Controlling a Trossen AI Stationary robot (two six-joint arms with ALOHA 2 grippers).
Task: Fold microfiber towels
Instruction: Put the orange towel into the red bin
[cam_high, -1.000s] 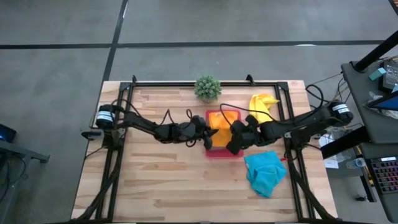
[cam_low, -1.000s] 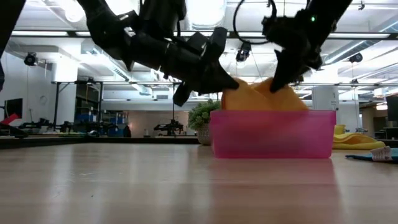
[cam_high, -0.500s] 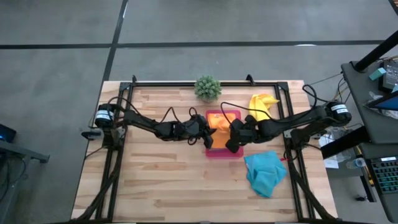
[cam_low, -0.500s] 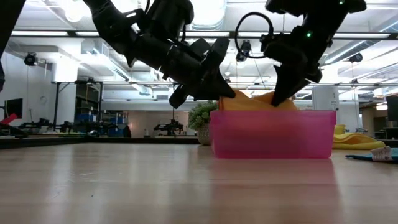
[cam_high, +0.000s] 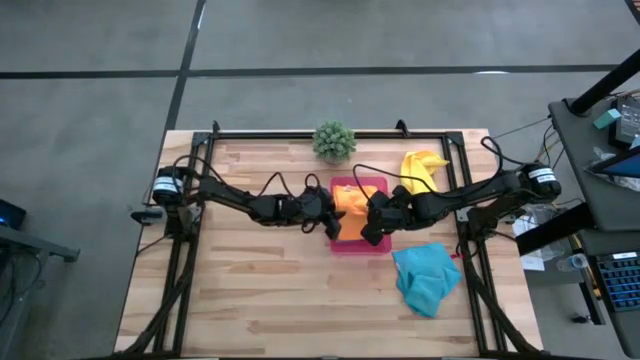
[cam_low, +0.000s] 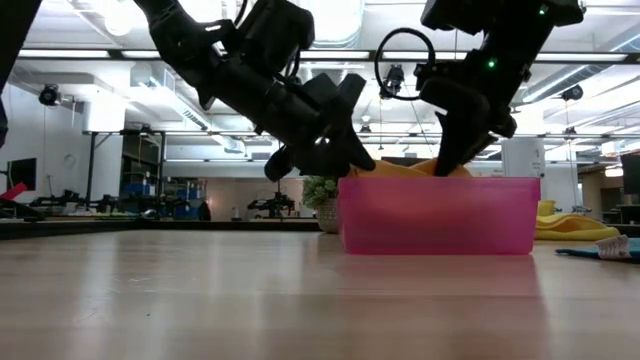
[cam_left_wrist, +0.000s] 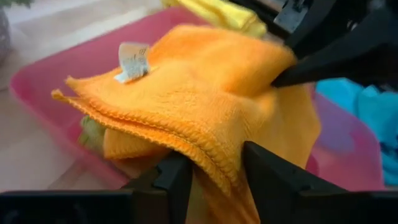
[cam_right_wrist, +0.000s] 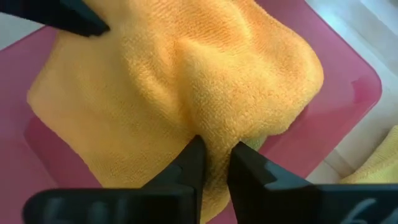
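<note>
The folded orange towel (cam_high: 352, 197) lies in the pink tray (cam_high: 350, 245) at mid-table, and its top just shows over the tray's wall (cam_low: 437, 215) in the low view. My left gripper (cam_left_wrist: 214, 180) reaches in from the tray's left side, its fingers open on either side of the towel's layered corner. From the tray's right side, my right gripper (cam_right_wrist: 214, 162) is shut on a ridge of the towel. A bit of green cloth (cam_left_wrist: 92, 134) peeks out beneath the orange one. My left gripper's open fingers (cam_left_wrist: 177, 177) stand on either side of the towel's stacked edges (cam_left_wrist: 211, 155), slanting down from the table's left; I cannot tell if they touch the cloth. My right gripper pinches a raised fold (cam_right_wrist: 208, 127) on the towel's upper side between its two fingers, slanting down from the table's right. The rest of the towel lies slack in the tray.
A yellow towel (cam_high: 420, 168) lies at the back right. A crumpled turquoise towel (cam_high: 427, 275) sits near the right edge. A small potted plant (cam_high: 334, 140) stands at the far edge behind the tray. Bare wood stretches to the left and the front.
The orange towel has sunk from well above the tray's rim down into the tray. My left gripper has tipped downward toward the tray, and my right gripper has come down a little with the cloth.
</note>
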